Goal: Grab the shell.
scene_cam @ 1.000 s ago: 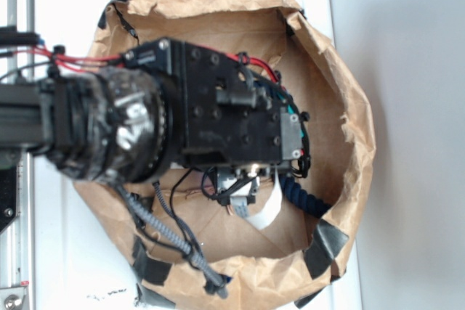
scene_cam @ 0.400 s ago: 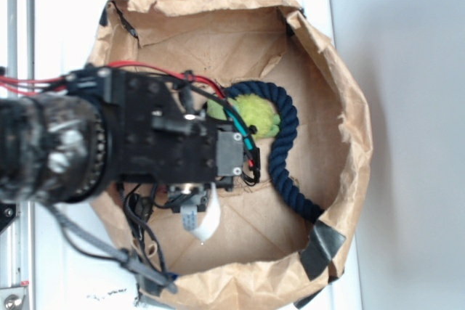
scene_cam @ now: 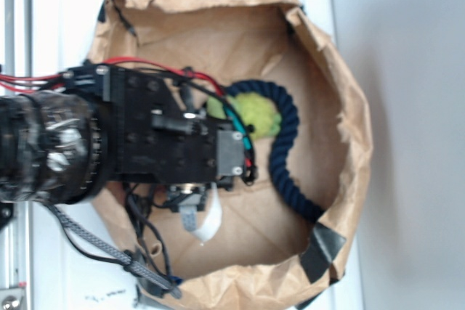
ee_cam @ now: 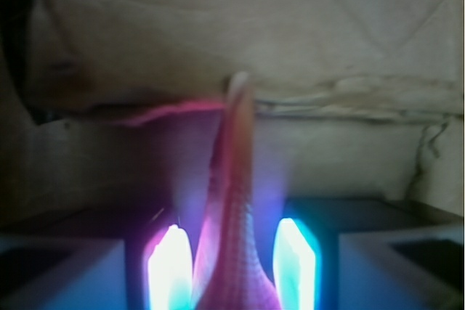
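The robot arm (scene_cam: 109, 136) reaches in from the left, over a big brown paper bag (scene_cam: 349, 128) that lies open like a bowl on a white table (scene_cam: 65, 5). The black arm covers most of the left half of the bag. Red wires (scene_cam: 145, 65) run along its top, and a grey braided cable (scene_cam: 102, 241) hangs down below it. To the right of the arm sits a fuzzy green toy (scene_cam: 258, 114). A thick dark blue rope (scene_cam: 287, 150) bends around the toy and runs down toward the bag's lower right side, where there is a patch of black tape (scene_cam: 323, 248). A white strip (scene_cam: 207, 223) pokes out under the arm. From above, the shell cannot be seen, because the arm hides it. In the close view from the wrist, the shell (ee_cam: 234, 230) stands between the two fingers of the gripper (ee_cam: 232, 266). It looks pink in the light, wide and bumpy at the bottom and thin toward its tip, which points up to a fold in the paper. One finger (ee_cam: 168, 266) glows pink-white on the left and the other glows blue-green on the right. The fingers are spread apart, with the shell in the middle. The left one is right beside the shell, but the view is too blurry to tell if it touches. A small gap shows on the right side.
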You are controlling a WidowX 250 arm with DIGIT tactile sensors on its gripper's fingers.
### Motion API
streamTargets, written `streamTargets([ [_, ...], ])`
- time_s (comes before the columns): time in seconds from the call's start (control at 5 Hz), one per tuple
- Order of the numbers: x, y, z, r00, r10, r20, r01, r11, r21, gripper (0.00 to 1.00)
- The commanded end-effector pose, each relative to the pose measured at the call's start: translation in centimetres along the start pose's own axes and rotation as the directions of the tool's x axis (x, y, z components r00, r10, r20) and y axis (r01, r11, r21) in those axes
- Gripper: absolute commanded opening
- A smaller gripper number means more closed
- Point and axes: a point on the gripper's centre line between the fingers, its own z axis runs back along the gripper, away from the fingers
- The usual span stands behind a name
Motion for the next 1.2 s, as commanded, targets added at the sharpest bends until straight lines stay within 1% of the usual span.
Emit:
streamTargets([
  [0.0, -0.9, 3.5, 4.9, 0.996, 0.077, 0.053, -0.081, 0.993, 0.087, 0.00],
  [0.2, -2.3, 4.3, 9.4, 0.943, 0.320, 0.093, -0.332, 0.926, 0.178, 0.00],
  [0.4, -4.5, 4.3, 13.6, 0.843, 0.522, 0.126, -0.537, 0.829, 0.158, 0.00],
  [0.6, -5.5, 3.3, 17.1, 0.709, 0.704, 0.040, -0.695, 0.688, 0.209, 0.00],
  [0.8, -5.5, 2.8, 18.3, 0.514, 0.858, -0.001, -0.840, 0.504, 0.199, 0.00],
  [1.0, -5.0, 2.9, 18.7, 0.333, 0.943, 0.001, -0.938, 0.332, 0.098, 0.00],
])
